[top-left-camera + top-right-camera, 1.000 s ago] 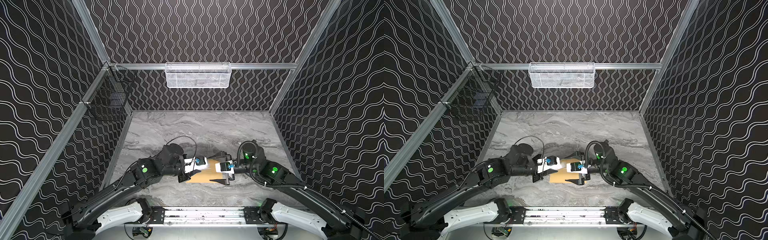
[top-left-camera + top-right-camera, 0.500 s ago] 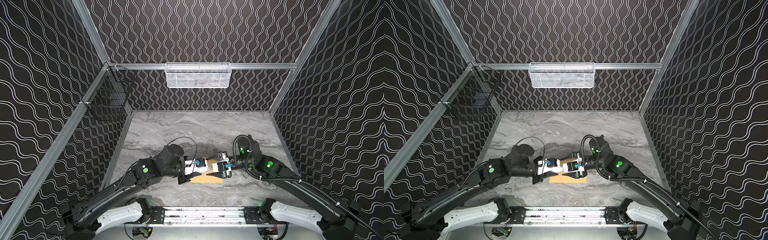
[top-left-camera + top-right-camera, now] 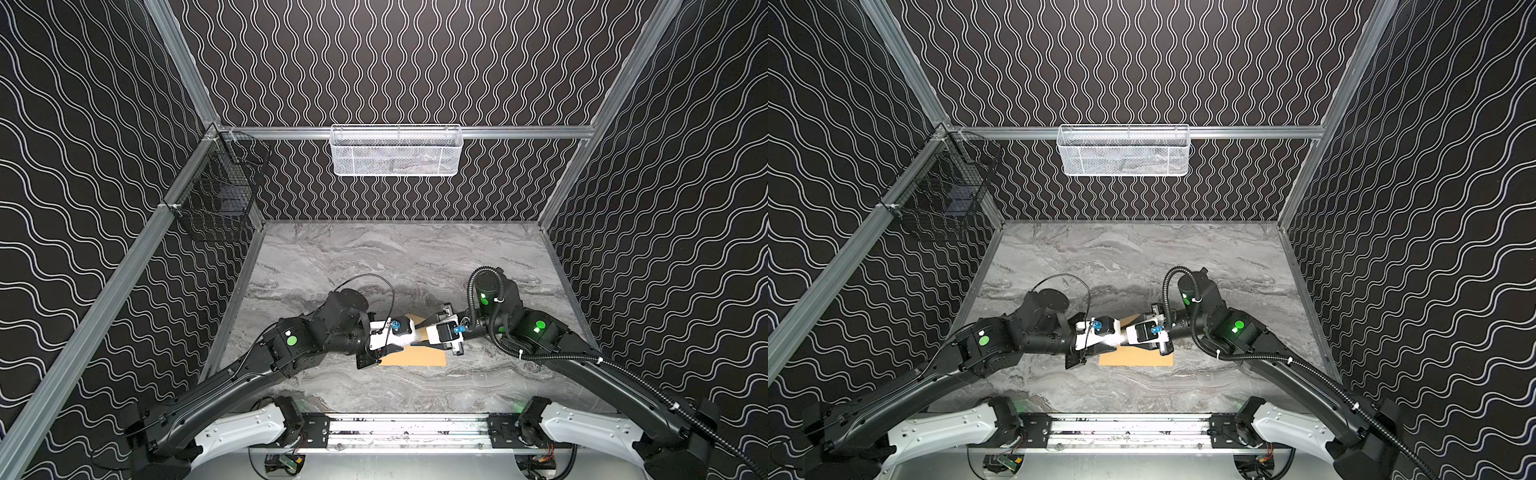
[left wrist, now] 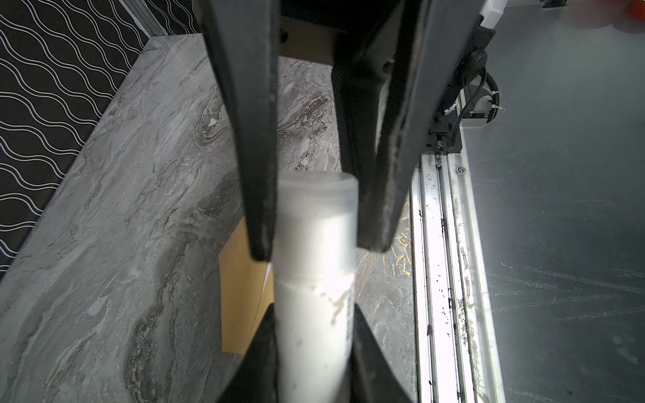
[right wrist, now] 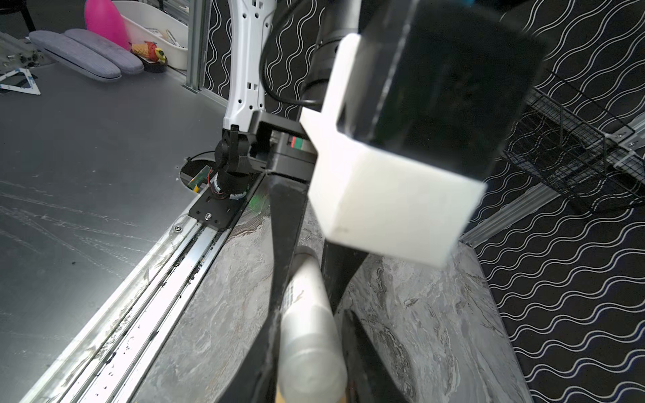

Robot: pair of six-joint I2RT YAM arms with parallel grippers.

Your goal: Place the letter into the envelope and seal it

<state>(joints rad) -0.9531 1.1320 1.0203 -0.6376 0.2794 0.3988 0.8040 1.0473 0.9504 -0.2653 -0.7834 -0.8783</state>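
The tan envelope (image 3: pixel 419 356) (image 3: pixel 1138 356) lies flat on the marble table near its front edge, and a corner of it shows in the left wrist view (image 4: pixel 241 296). A white cylinder (image 4: pixel 314 226) (image 5: pixel 310 349) hangs above it. My left gripper (image 3: pixel 415 338) (image 4: pixel 314 314) is shut on the cylinder's body. My right gripper (image 3: pixel 426 336) (image 5: pixel 310 321) faces it from the right, its fingers (image 4: pixel 258 174) part open round the cylinder's capped end. The letter is hidden.
A white mesh basket (image 3: pixel 397 150) hangs on the back wall and a black wire basket (image 3: pixel 220 195) on the left wall. A metal rail (image 3: pixel 407 428) runs along the table's front edge. Patterned walls enclose three sides.
My right gripper has partly closed its jaws round the cylinder's free end. The left gripper has kept its hold and place.
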